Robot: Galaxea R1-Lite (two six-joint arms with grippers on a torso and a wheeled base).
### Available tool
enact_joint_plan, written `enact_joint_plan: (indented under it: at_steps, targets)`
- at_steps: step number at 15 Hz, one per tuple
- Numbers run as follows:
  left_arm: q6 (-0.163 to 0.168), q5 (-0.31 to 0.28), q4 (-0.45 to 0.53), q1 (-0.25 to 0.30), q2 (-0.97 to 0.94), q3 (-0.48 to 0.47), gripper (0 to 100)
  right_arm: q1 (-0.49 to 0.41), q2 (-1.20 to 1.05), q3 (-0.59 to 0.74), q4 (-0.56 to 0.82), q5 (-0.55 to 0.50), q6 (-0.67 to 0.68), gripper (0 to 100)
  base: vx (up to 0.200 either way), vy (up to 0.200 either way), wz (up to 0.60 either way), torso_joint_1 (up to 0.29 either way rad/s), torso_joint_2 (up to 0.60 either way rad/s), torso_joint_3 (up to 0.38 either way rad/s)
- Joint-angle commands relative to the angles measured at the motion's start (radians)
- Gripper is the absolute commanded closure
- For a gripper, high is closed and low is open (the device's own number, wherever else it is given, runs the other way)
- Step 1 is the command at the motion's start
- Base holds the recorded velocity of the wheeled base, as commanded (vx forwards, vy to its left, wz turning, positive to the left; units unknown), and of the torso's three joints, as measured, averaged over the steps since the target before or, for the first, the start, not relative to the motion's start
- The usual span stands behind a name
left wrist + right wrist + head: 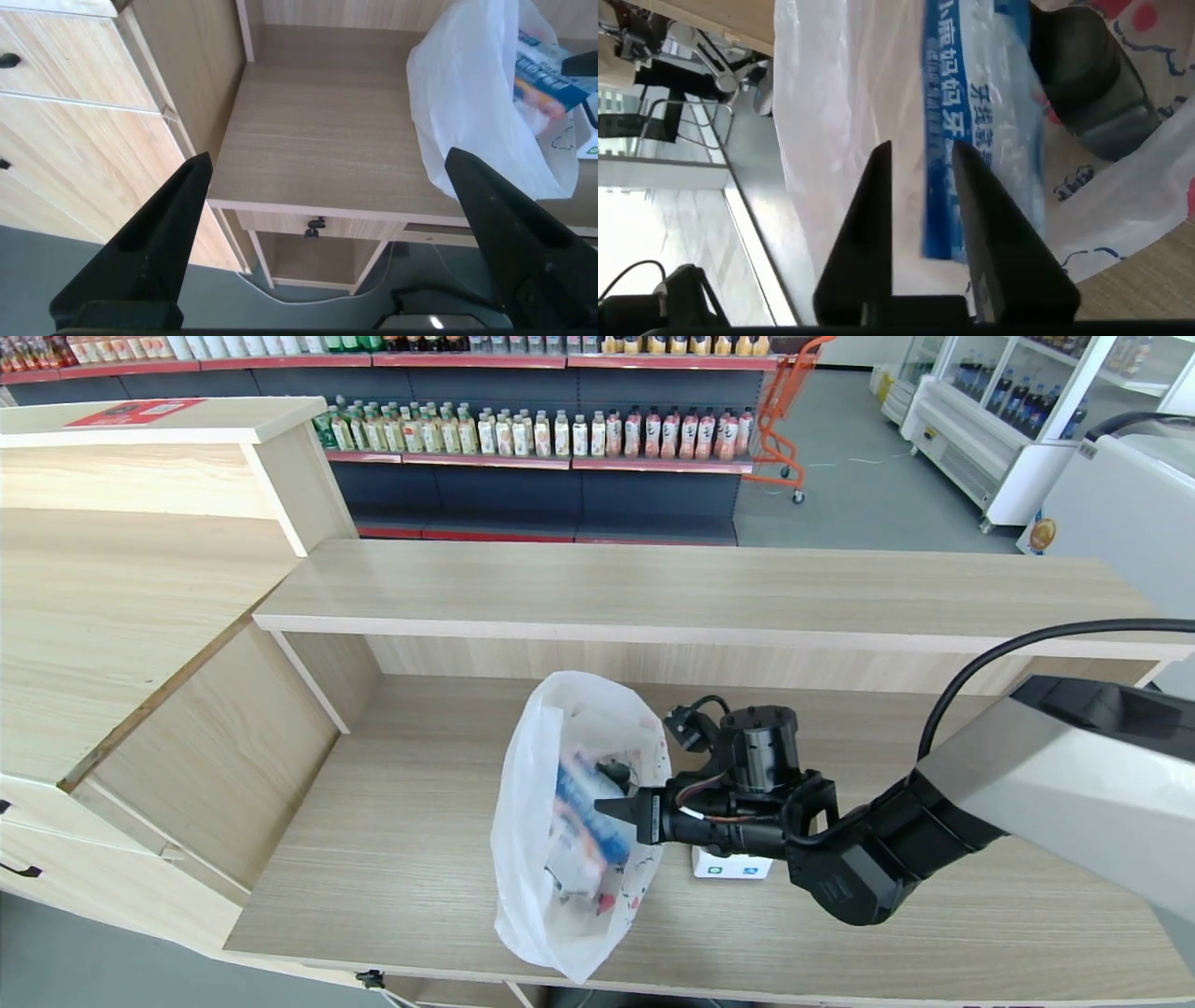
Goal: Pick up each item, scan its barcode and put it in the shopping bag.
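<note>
Shopping bag (537,859), of thin white plastic, stands on the wooden counter (392,859) in the head view. A blue-and-white packet (583,803) shows through its open mouth. The right gripper (618,807) is at the bag's right side, its tips over the mouth. A small white box (731,868) lies on the counter beside the bag, mostly hidden under the arm.

In the left wrist view, the left gripper (329,159) is spread wide and empty, above the counter's front edge. The bag is cut off at the frame's edge.

In the right wrist view, the right gripper's fingers (878,233) are close together with a narrow gap and grip nothing. Behind them are the bag's plastic, the packet, and a dark rounded thing (1083,75) that cannot be made out.
</note>
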Motion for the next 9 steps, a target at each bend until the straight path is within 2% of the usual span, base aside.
enact_joint_plan:
  at_steps: [1, 3, 7, 9]
  targets:
    - [0.0, 0.0, 0.0, 0.002, 0.0, 0.0, 0, 0.001, 0.012, -0.008, -0.013, 0.002, 0.003, 0, 0.0, 0.0, 0.0, 0.0, 0.0, 0.0]
    - [0.0, 0.0, 0.0, 0.0, 0.0, 0.0, 0, -0.003, 0.002, -0.013, -0.023, 0.039, 0.02, 0, 0.0, 0.0, 0.0, 0.0, 0.0, 0.0]
    - [0.0, 0.002, 0.0, 0.0, 0.0, 0.0, 0, -0.033, -0.076, 0.016, -0.021, 0.037, 0.111, 0, 0.0, 0.0, 0.0, 0.0, 0.0, 0.0]
    - [0.0, 0.0, 0.0, 0.0, 0.0, 0.0, 0, -0.074, -0.254, 0.168, -0.013, 0.042, 0.118, 0, 0.0, 0.0, 0.0, 0.0, 0.0, 0.0]
